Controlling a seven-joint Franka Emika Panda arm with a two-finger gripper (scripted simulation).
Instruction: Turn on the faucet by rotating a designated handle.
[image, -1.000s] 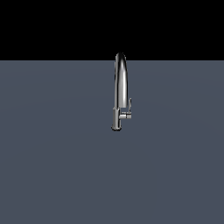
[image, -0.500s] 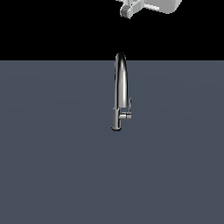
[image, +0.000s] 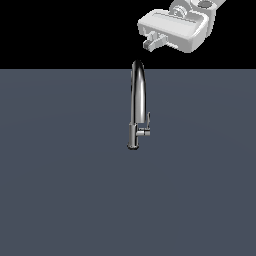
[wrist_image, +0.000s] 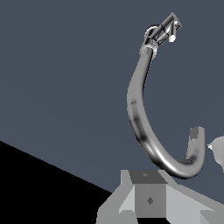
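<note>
The faucet (image: 137, 100) is a tall chrome gooseneck standing upright on the dark grey surface in the exterior view. Its handle (image: 145, 128), a small chrome lever on a short stub, sticks out low on its right side. My gripper (image: 154, 42) hangs above the arched spout, slightly to its right, well clear of it. The fingers appear together and hold nothing. In the wrist view the faucet's curved spout (wrist_image: 139, 114) runs from its base to the hooked outlet, with the handle (wrist_image: 168, 29) at the far end. My gripper (wrist_image: 149, 192) shows as a grey block near the spout's bend.
The flat dark grey surface (image: 60, 190) spreads around the faucet. Black background lies behind it, and the white hand body (image: 175, 26) shows against that. Nothing else is in view.
My gripper has come into the exterior view from the upper right. It has moved almost straight down toward the top of the spout. The faucet and handle have not moved.
</note>
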